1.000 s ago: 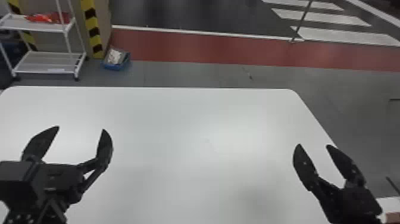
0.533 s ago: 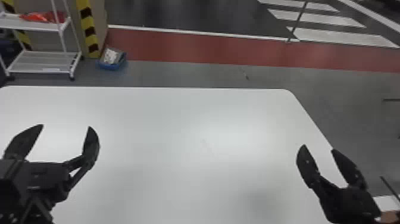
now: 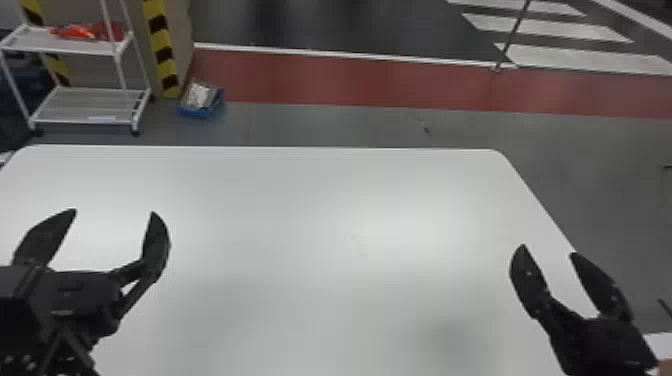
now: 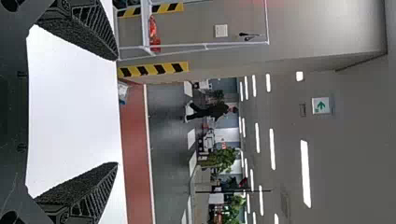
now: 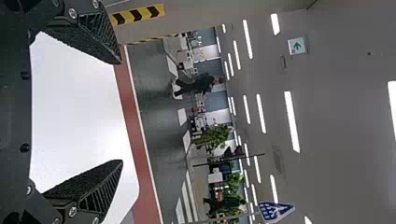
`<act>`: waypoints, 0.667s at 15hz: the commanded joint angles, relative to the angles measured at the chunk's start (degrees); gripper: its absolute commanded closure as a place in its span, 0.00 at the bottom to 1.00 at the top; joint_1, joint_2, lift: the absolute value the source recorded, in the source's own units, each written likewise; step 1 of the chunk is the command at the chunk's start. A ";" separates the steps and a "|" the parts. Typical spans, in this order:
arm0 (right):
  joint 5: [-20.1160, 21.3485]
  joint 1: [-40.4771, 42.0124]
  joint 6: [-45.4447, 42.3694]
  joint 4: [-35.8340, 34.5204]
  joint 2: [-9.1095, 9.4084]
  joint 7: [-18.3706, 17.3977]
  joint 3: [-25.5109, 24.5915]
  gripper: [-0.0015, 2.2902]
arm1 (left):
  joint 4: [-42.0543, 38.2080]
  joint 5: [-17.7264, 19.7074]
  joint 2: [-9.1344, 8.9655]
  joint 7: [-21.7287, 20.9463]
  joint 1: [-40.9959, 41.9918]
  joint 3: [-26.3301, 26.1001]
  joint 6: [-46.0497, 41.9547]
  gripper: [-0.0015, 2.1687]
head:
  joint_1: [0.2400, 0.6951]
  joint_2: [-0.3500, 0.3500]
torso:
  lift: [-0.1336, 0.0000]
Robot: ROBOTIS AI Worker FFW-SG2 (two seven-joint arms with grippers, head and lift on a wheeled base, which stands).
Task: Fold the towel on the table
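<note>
The white table (image 3: 320, 225) spreads out below both arms. At its left side my left gripper (image 3: 114, 211) hangs above the surface, fingers wide apart and nothing between them. Over the table's right edge is my right gripper (image 3: 547, 249), also open and holding nothing. In the left wrist view, the left gripper (image 4: 116, 111) frames the table top (image 4: 72, 112) between its parted fingers. The right wrist view has the right gripper (image 5: 121, 112) likewise parted, with the table top (image 5: 77, 112) behind.
Beyond the table's far left corner stand a white wheeled rack (image 3: 80, 105) with red items and a blue box (image 3: 201, 107) on the floor. A thin pole (image 3: 512, 35) rises farther back. Part of another white surface (image 3: 660, 342) lies at the lower right.
Compared with a second ago, my left gripper is farther left and my right gripper slightly farther right, so they are wider apart. Both have stayed open. The head view has shifted slightly.
</note>
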 commanded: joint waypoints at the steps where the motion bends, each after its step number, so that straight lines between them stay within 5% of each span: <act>1: 0.00 0.00 0.00 0.00 0.08 0.04 0.00 0.06 | 0.01 0.00 0.00 0.00 0.00 -0.13 0.00 0.04 | 1.00 0.27 | 0.04; 10: 0.09 -0.18 0.53 0.44 0.17 -0.05 0.26 0.06 | -0.08 0.00 0.00 0.09 -0.09 -0.13 0.00 0.04 | 1.00 0.27 | 0.04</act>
